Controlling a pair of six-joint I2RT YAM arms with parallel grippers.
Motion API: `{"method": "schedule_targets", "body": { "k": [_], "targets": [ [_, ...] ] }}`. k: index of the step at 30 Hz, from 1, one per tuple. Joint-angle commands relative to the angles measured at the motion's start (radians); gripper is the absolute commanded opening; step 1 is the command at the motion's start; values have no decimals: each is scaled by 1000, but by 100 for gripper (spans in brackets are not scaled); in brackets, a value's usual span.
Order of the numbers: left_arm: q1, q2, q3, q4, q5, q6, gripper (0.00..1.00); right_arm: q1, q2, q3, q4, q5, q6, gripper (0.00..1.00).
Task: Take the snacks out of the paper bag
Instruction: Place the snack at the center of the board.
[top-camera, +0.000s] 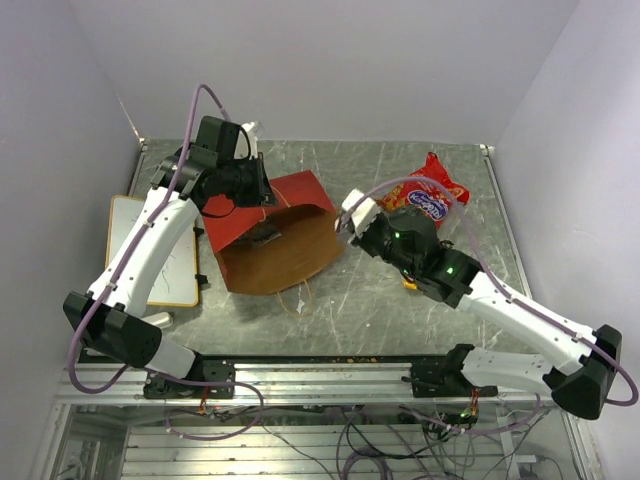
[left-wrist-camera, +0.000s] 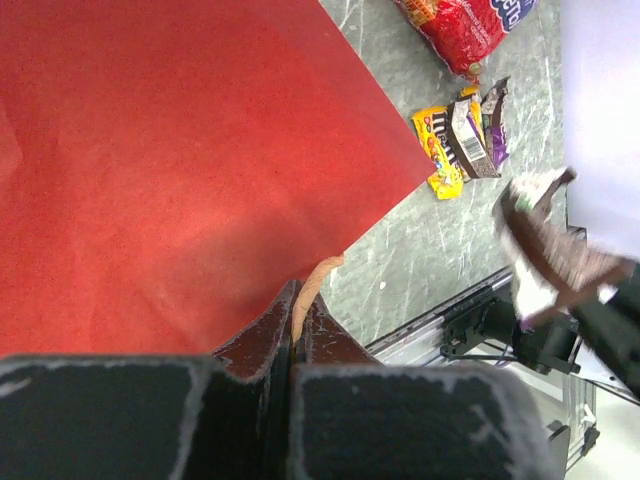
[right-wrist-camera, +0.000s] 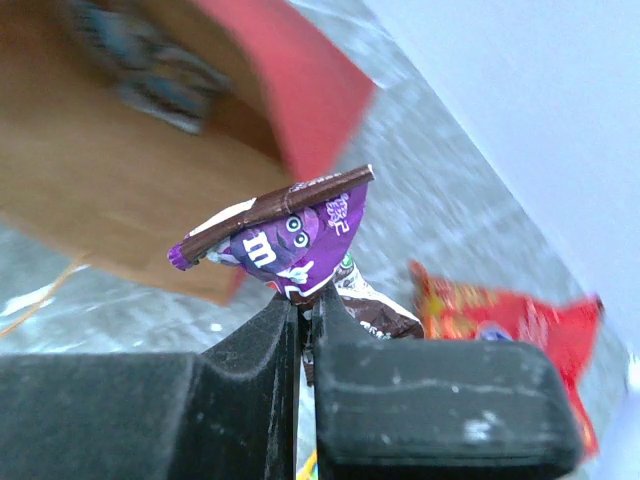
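**Top view:** paper bag (top-camera: 270, 250) lying on its side mid-table (top-camera: 340, 300), brown mouth gaping toward the near edge. One dark packet (top-camera: 265, 237) is showing inside. Left gripper (top-camera: 262, 188) is sitting at the bag's far red edge. Right gripper (top-camera: 350, 215) is hovering just beside the mouth's right rim. Chip bag (top-camera: 432, 198) is lying behind the right arm. Whiteboard (top-camera: 140, 250) is lying at left.

**Left wrist:** fingers are clenching the bag's twisted handle (left-wrist-camera: 318, 282), which is poking out between them. A cluster of small packets (left-wrist-camera: 465, 135) is lying out on the table near the chip bag.

**Right wrist:** jaws are pinching a purple packet (right-wrist-camera: 290, 235) clear of the bag. Possibly a brown one too, but the view is blurred.
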Motion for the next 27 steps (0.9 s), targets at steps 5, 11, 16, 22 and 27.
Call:
{"method": "schedule_targets", "body": {
  "k": [5,11,16,22,27],
  "targets": [
    [10,-8,6,31,69,28,7,-288,204,211,-314,441,567,0],
    [10,-25,-50,87,108,-3,7,-576,376,199,-448,190,631,0],
    [10,-42,-71,109,130,-21,7,-685,500,247,-562,161,589,0],
    [10,-43,-85,124,147,-29,7,-747,549,232,-571,127,553,0],
    [10,-46,-87,125,142,-33,7,-768,568,209,-582,116,563,0]
  ]
}}
